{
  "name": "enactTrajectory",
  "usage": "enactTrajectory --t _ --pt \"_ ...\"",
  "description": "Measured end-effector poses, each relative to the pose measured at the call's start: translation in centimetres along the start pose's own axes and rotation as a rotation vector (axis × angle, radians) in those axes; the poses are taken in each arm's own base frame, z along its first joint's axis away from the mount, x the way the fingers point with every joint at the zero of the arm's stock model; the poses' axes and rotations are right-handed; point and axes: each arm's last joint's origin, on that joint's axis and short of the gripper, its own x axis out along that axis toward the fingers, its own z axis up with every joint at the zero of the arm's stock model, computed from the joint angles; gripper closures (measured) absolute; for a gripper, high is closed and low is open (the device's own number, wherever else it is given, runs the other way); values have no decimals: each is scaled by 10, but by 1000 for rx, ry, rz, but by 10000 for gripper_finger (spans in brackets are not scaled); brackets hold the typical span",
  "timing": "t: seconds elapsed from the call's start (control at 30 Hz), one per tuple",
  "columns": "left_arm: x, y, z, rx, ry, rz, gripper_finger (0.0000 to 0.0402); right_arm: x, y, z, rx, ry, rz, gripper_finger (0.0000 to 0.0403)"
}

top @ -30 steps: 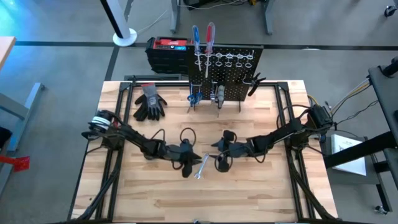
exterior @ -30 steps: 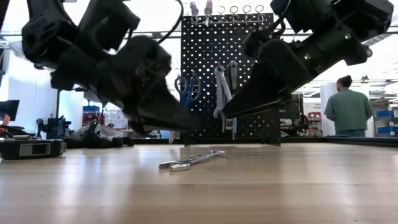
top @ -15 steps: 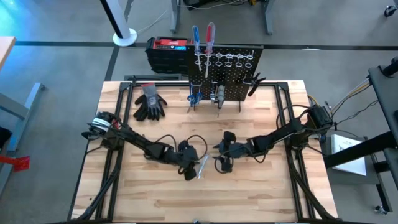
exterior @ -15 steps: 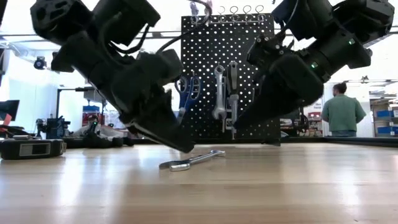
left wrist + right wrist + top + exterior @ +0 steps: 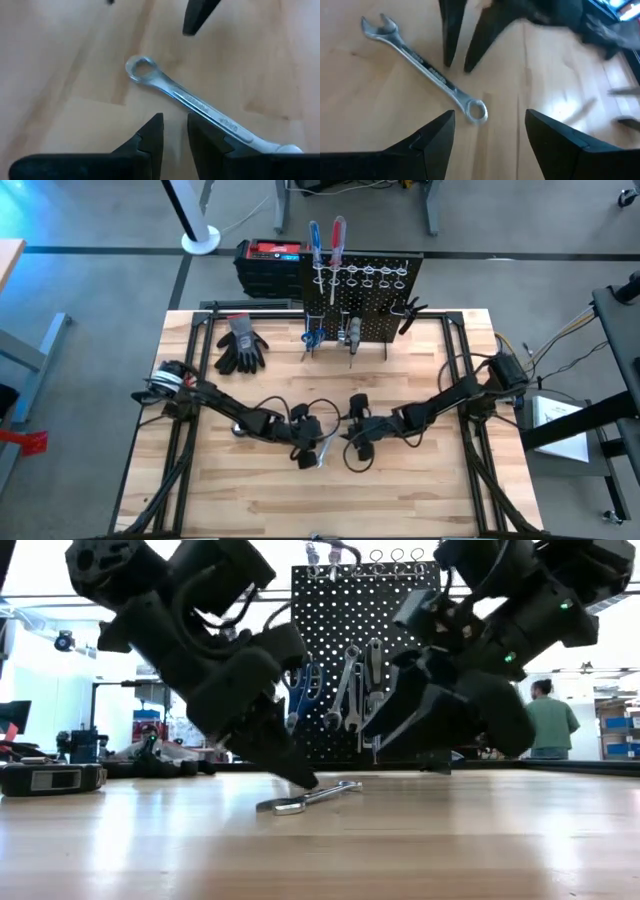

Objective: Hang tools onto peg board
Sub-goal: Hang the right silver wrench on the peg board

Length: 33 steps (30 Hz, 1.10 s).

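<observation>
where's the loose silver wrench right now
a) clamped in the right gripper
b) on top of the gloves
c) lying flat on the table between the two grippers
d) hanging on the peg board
c: the wrench lies flat on the table, with neither the left gripper nor the right gripper gripping it.

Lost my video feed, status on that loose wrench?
Left gripper nearly shut, empty, beside wrench. Right gripper open, empty, near ring end. Wrench flat on table, nothing blocking.

Both arms reach low toward the middle, left tool point(image 5: 318, 452) fingers nearly together, right tool point(image 5: 352, 442) fingers spread wide.
</observation>
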Motion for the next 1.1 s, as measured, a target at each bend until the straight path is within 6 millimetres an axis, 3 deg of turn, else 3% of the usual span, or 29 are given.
enactTrajectory --t 0.43,0.67,0.9,1.1 --pt "15 -3 -7 -35 -26 -44 325 37 32 11 -255 119 5 169" --pt "17 -3 -5 -10 -53 -59 325 45 33 19 -314 168 -35 174" --pt "17 -3 -5 -6 -62 -63 325 48 30 31 -348 157 -65 203" --pt "17 -3 -5 -2 -66 -64 325 51 25 28 -311 171 6 229"
